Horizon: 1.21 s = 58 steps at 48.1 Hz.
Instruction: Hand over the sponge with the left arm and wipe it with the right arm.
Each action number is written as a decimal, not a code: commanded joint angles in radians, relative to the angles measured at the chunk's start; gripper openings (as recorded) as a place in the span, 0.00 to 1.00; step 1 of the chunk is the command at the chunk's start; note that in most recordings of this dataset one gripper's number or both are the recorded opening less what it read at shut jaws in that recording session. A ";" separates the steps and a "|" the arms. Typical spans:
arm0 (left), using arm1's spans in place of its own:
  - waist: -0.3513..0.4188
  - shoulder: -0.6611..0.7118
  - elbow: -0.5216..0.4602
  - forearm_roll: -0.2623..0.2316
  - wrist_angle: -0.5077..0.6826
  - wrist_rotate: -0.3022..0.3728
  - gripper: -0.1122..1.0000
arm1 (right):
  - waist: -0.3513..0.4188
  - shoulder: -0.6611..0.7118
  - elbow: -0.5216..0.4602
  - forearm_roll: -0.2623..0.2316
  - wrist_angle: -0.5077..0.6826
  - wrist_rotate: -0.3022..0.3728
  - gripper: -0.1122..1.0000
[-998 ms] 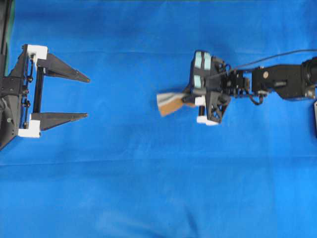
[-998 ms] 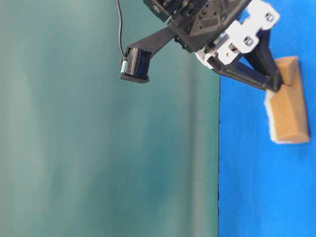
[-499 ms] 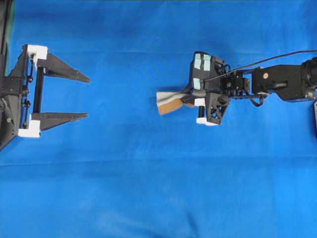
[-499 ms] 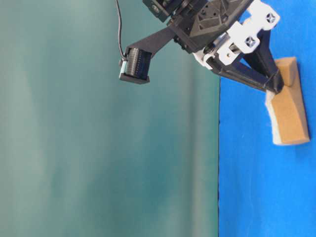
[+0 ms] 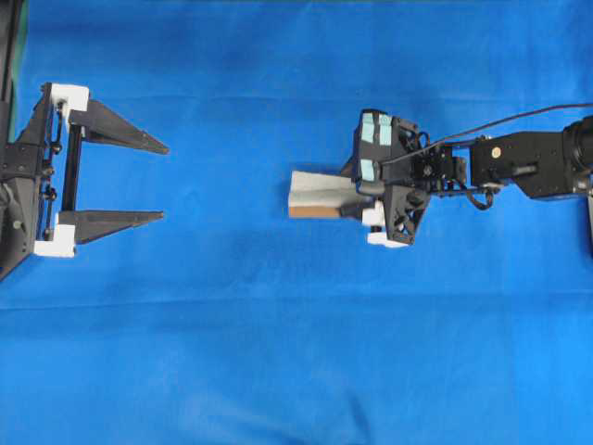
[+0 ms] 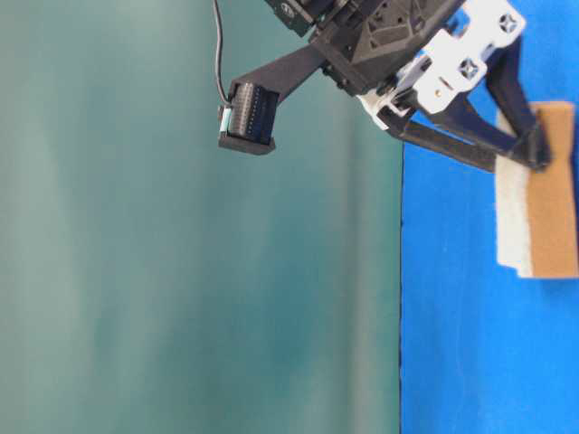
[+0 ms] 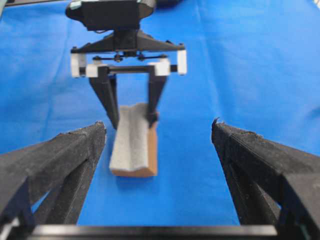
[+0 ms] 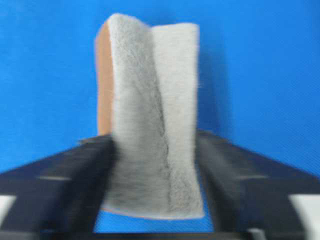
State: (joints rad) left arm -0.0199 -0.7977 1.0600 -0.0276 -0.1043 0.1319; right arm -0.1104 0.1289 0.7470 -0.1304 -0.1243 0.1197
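I read the sponge (image 8: 150, 120) as fuzzy grey-white pile over a smooth orange-brown backing. The blue table cover (image 5: 278, 352) looks like matt cloth; the left gripper (image 7: 160, 145) fingers seem rough, grainy black.

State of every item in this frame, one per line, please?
sponge: resting on the cloth, one end between the right jaws.
left gripper: jaws wide open, empty, well apart from the sponge.
right gripper: jaws either side of the sponge; grip unclear.
blue cloth: spread flat, faint creases.
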 commanded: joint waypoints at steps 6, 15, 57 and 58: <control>0.003 0.002 -0.011 0.000 -0.008 0.002 0.93 | 0.012 -0.052 -0.031 0.014 0.021 0.002 0.76; 0.003 0.002 -0.011 0.000 -0.008 0.002 0.93 | 0.021 -0.130 -0.043 0.014 0.084 0.000 0.77; 0.003 0.040 -0.020 0.000 -0.012 0.006 0.93 | 0.023 -0.477 0.002 -0.009 0.144 -0.015 0.76; 0.003 0.034 -0.020 0.000 -0.012 0.006 0.93 | 0.021 -0.488 0.003 -0.009 0.149 -0.015 0.76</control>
State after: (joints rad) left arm -0.0184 -0.7501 1.0600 -0.0261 -0.1058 0.1365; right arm -0.0905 -0.3252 0.7578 -0.1365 0.0230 0.1043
